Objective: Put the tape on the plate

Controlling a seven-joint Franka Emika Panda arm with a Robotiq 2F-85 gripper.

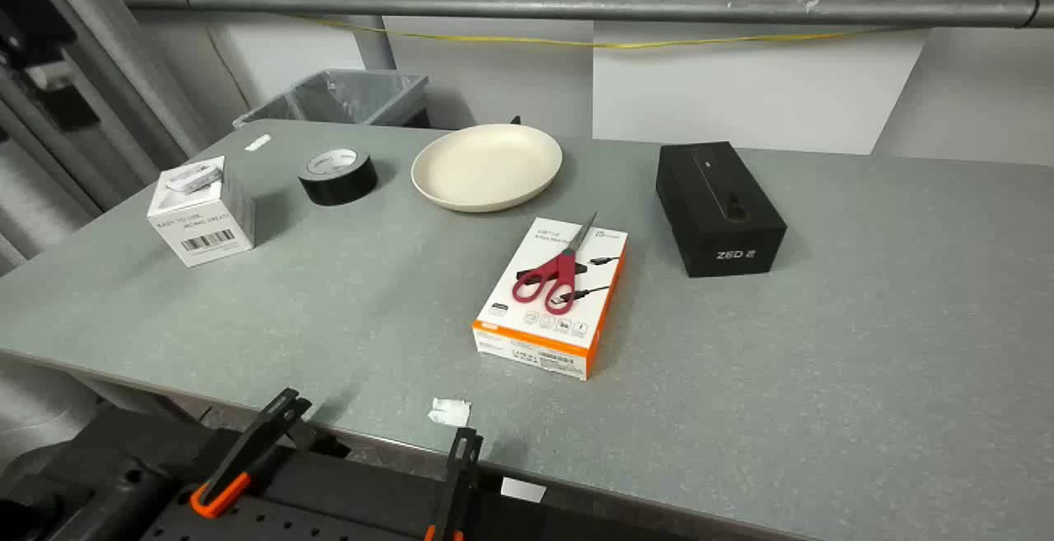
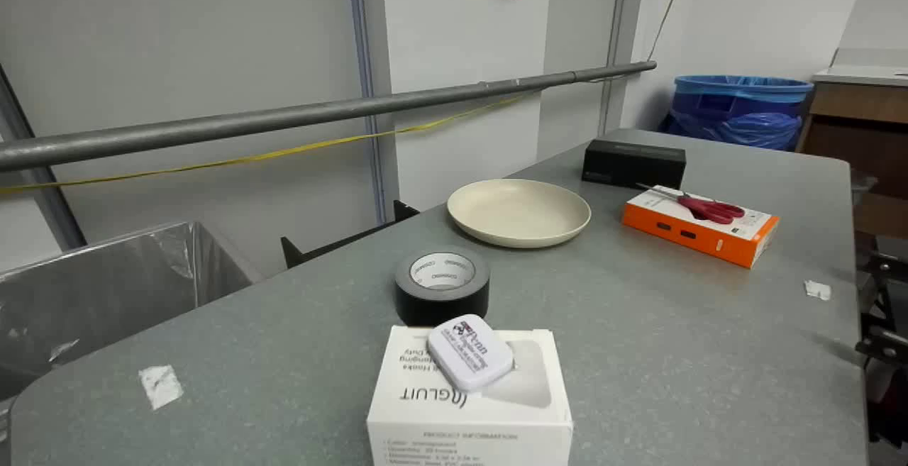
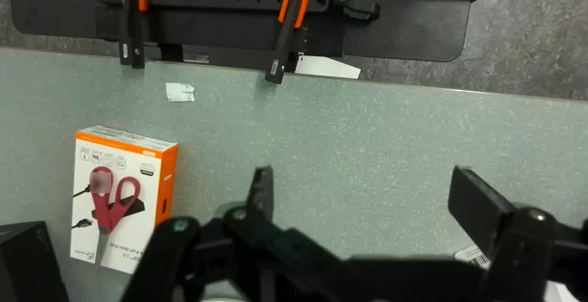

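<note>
Nothing looks done yet: in both exterior views the tape (image 1: 339, 187) lies flat on the surface (image 1: 329, 302), near the plate (image 1: 487, 166) but not touching it, so grasp, carry and setting-down all seem left. In the wrist view the tool (image 3: 362, 175) is spread wide (grey surface shows across the gap), holding nothing and apparently touching nothing, though its dark bulk hides what lies below.

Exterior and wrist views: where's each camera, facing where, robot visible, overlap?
An exterior view: behind the clamps, facing the wall; possible arm part, upper left.
An exterior view: behind the white box, looking along the table; no clear arm.
Wrist view: above the table, looking down; open claw shows.
Both exterior views share tape and plate.
</note>
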